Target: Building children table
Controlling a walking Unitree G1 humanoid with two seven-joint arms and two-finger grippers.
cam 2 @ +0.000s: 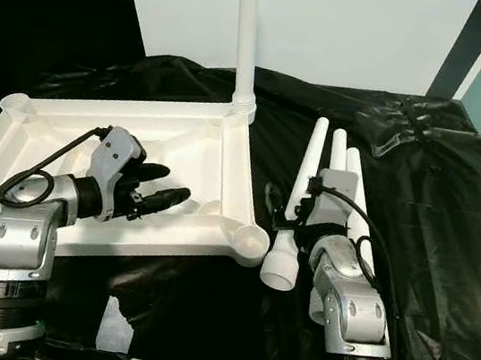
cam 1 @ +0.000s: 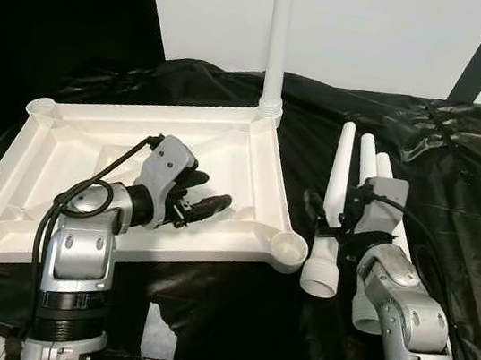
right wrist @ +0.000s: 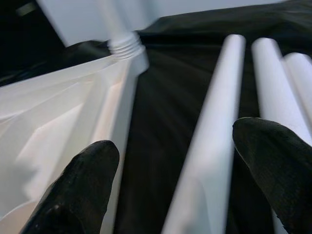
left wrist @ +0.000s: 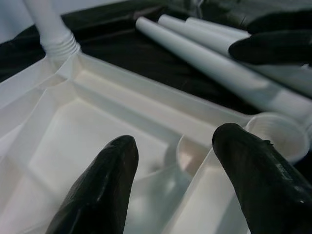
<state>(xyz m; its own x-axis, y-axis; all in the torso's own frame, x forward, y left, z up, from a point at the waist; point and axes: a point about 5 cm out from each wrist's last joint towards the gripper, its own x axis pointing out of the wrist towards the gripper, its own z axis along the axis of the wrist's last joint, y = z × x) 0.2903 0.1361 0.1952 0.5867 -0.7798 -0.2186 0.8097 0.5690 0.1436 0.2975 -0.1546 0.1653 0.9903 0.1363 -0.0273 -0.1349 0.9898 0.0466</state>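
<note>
- On the black plastic sheet (cam 1: 229, 314) we keep the white tabletop (cam 1: 67, 131) lying upside down, ribs and corner sockets facing up, so the legs can go in from above.
- One leg (cam 1: 278, 41) already stands upright, screwed into the far corner nearest the loose legs.
- Our left gripper (cam 1: 203, 206) hovers over the underside of the tabletop with its fingers spread and empty, aimed toward the near corner socket (cam 1: 290, 246), which we judge to be the next one to fill.
- Three loose legs (cam 1: 334, 208) lie side by side just beside the tabletop's edge, wide threaded ends toward us, within easy reach.
- Our right gripper (right wrist: 175, 180) is held wide around the nearest loose leg (right wrist: 214, 126), one finger on each side, not yet closed; we judge this to be the approach for a pick-up.
</note>
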